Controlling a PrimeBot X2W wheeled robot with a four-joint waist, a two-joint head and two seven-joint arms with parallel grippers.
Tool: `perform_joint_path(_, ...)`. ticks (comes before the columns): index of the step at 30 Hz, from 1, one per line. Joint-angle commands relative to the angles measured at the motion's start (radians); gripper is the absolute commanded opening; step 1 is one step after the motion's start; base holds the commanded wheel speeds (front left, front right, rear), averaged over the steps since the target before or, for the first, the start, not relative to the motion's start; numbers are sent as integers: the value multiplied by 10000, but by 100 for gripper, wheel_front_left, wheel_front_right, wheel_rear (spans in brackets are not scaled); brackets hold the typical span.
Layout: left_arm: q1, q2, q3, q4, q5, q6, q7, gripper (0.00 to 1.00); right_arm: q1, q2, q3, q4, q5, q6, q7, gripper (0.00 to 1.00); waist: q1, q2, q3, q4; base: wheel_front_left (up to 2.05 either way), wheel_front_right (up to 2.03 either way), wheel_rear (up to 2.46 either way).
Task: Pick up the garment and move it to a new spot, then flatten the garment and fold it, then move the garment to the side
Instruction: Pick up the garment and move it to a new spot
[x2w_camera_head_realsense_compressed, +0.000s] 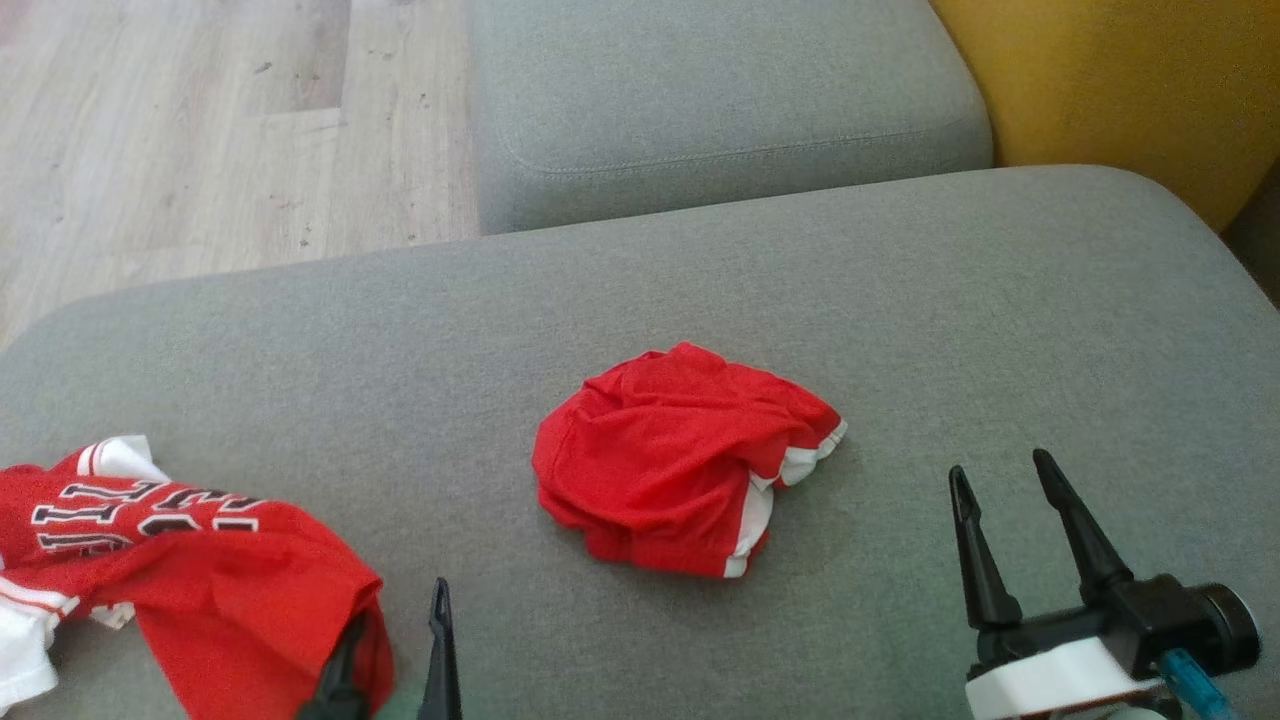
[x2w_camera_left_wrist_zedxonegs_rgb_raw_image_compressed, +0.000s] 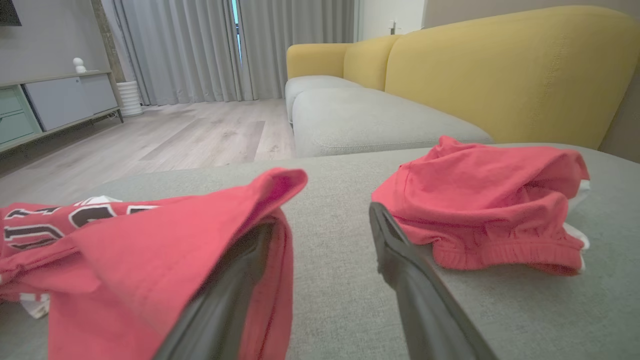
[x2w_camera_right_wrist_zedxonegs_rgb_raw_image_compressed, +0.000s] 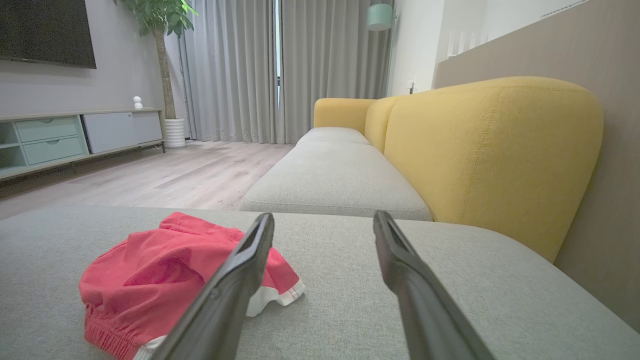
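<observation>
Red garment (x2w_camera_head_realsense_compressed: 220, 580), crumpled, white-outlined black lettering

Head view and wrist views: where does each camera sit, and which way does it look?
Head view: on the head, looking down at the grey cushion, jersey, red cloth; left gripper, right gripper show.
Left wrist view: along its open fingers, low over the cushion; jersey drapes one finger.
Right wrist view: along its fingers toward the yellow sofa back.
All share the red cloth.

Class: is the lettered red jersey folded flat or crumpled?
Crumpled: the jersey lies bunched in uneven folds, its lettering creased.
</observation>
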Motion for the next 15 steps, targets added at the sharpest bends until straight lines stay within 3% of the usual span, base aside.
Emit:
perform_joint_path(1, -393, -94, 280, -157, -20, 54, -81, 100, -279, -41, 191, -306, 96, -7, -53, 100, 0, -1, -10, 15, 0, 0, 0)
perform_joint_path(5, -769, 159, 765, 3, 42, 26, -81, 100, -241, -41, 204, -318, 168, -7, -53, 100, 0, -1, -34, 174, 0, 0, 0)
perform_joint_path(11, -2038, 2028, 2459, 232, 382, 190, -81, 100, -199, -40, 272, -291, 149, -7, -53, 100, 0, -1, 15, 424, 0, 0, 0)
perform_joint_path(15, -2734, 3026, 3404, 1226, 86, 27, -81, 100, -241, -40, 332, -249, 63, -7, -53, 100, 0, -1, 141, 552, 0, 0, 0)
